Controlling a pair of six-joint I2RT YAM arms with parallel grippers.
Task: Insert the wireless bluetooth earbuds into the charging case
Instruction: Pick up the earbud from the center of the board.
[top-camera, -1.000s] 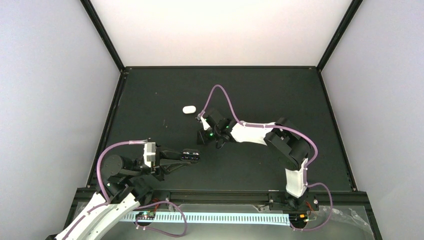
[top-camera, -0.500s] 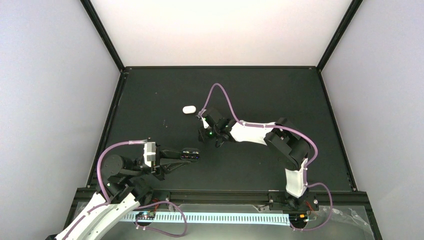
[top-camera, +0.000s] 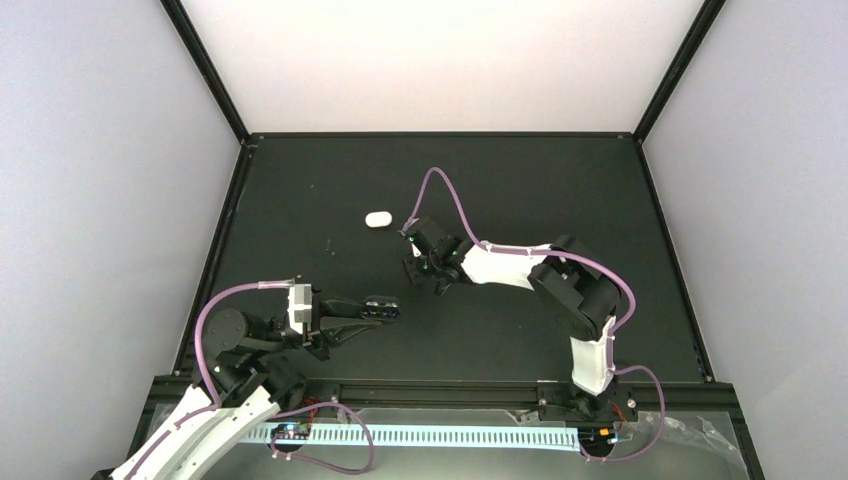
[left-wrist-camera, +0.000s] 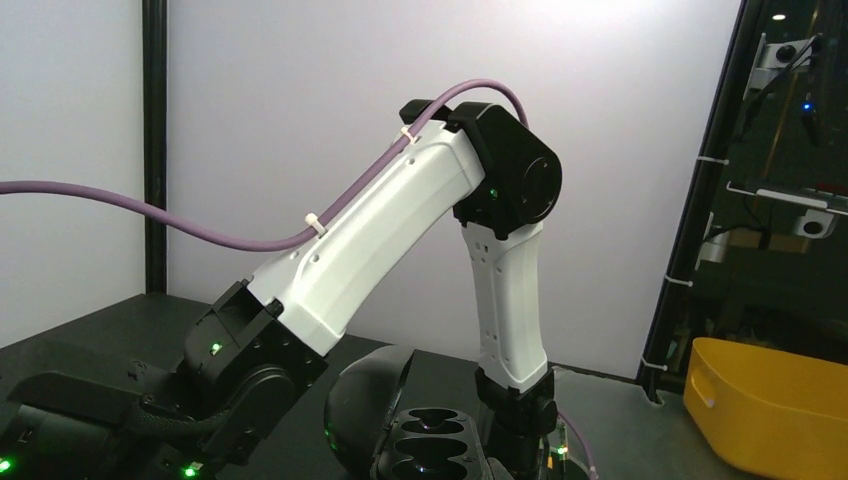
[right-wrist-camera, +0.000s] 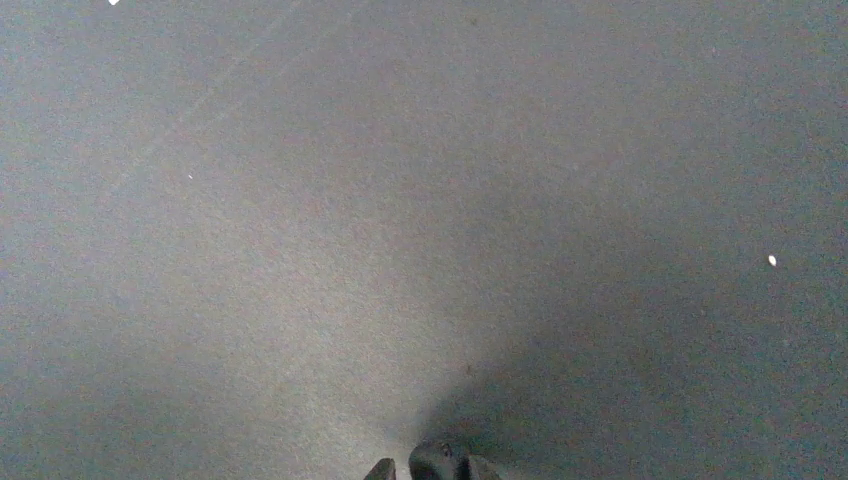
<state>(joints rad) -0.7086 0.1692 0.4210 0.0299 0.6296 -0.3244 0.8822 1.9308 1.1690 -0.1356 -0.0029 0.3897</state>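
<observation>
My left gripper (top-camera: 368, 313) is shut on an open black charging case (top-camera: 381, 307) and holds it well above the mat. In the left wrist view the case (left-wrist-camera: 440, 445) shows two empty sockets, with its lid (left-wrist-camera: 365, 405) swung up to the left. My right gripper (top-camera: 413, 264) points down at the mat, up and to the right of the case. In the right wrist view its fingertips (right-wrist-camera: 384, 468) are closed on a small dark rounded bud (right-wrist-camera: 436, 461), which looks like a black earbud. The other earbuds are not visible.
A closed white pill-shaped case (top-camera: 377, 219) lies on the black mat (top-camera: 520, 190) behind both grippers. The right arm (left-wrist-camera: 400, 230) fills the left wrist view. A yellow bin (left-wrist-camera: 770, 400) stands off the table.
My right gripper has shifted slightly back and to the right. My left gripper and the black case have barely moved.
</observation>
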